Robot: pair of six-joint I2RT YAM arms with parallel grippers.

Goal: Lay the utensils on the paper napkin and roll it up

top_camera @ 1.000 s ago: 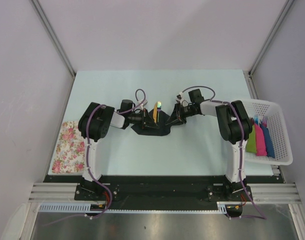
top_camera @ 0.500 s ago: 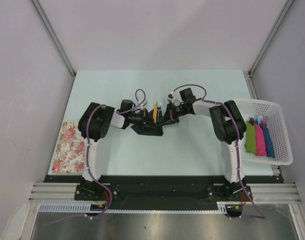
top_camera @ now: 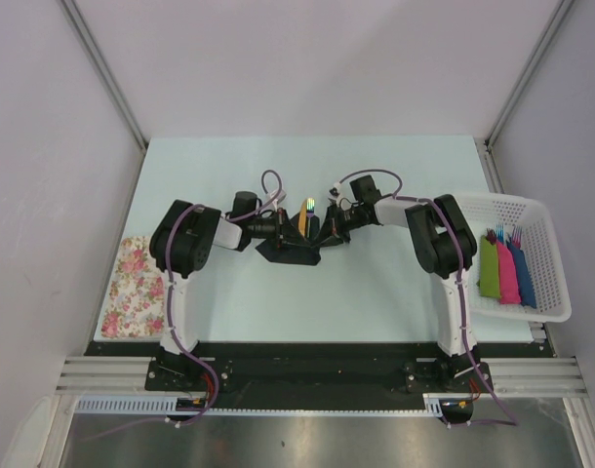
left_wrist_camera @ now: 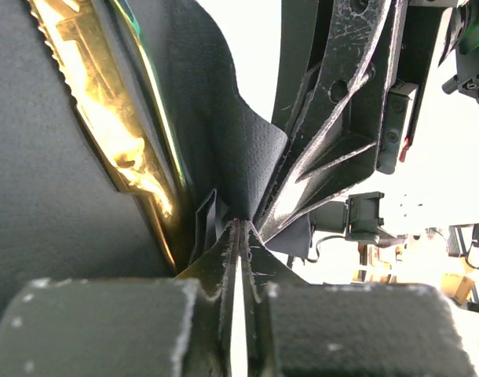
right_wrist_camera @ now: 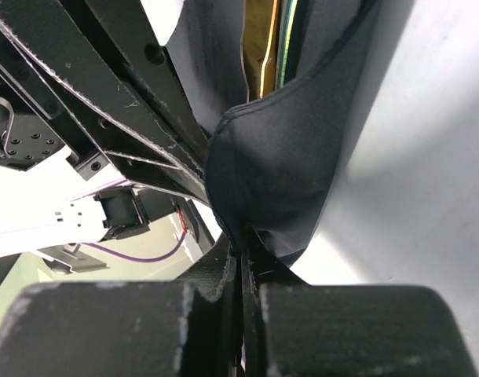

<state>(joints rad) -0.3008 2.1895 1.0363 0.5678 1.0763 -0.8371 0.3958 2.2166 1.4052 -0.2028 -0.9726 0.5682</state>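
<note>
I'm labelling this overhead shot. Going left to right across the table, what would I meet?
Floral cloth → paper napkin → green bundle → pink bundle → blue bundle.

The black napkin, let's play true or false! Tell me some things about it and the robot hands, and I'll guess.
1. The left gripper pinches the paper napkin. True.
2. The right gripper is wide open. False: it is shut on the napkin too.
3. The utensils are in the white basket. False: they lie on the napkin; the basket holds green, pink and blue bundles.
4. The floral cloth lies at the table's left edge, apart from both grippers. True.
</note>
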